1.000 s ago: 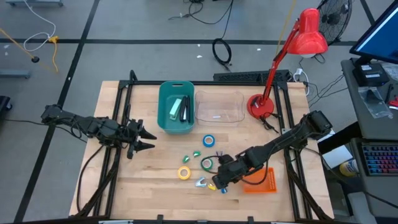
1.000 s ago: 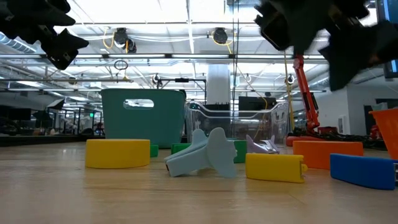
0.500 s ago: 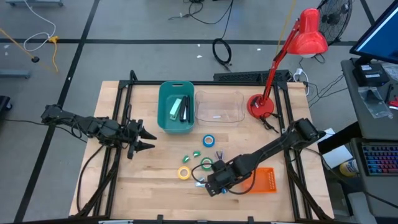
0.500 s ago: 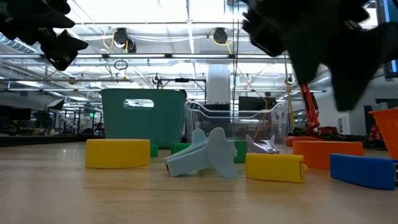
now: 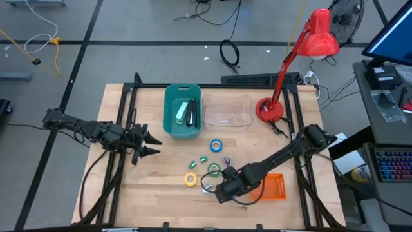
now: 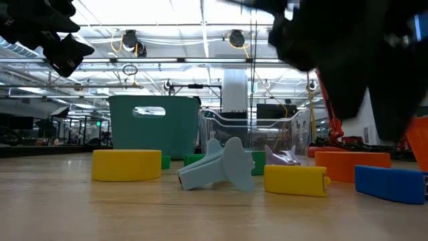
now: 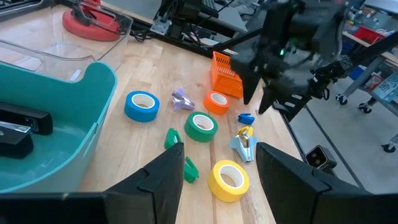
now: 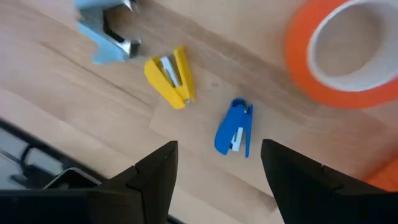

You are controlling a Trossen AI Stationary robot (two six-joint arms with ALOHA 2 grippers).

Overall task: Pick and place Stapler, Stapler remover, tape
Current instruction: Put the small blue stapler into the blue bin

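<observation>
Right pincer (image 5: 214, 191) hanging part open and empty over the small stuff at the front of my worktop (image 5: 154, 187).

Under it sit a blue mini stapler (image 8: 234, 128), a yellow one (image 8: 170, 77) and a pale blue staple remover (image 8: 109, 31), with the orange tape (image 8: 348, 50) just beside. Blue tape (image 5: 216, 146), green tape (image 5: 213, 169) and yellow tape (image 5: 190, 178) lie nearby. My left pincer (image 5: 152, 144) waits open, well apart, beside the teal bin (image 5: 168, 109).

The whole table (image 5: 129, 187) is seen from straight overhead, the low view is taken level across its top into the room, and the right wrist view is angled down closely, the yellow stapler (image 8: 169, 78) (image 6: 295, 179) being shared with the low view.
</observation>
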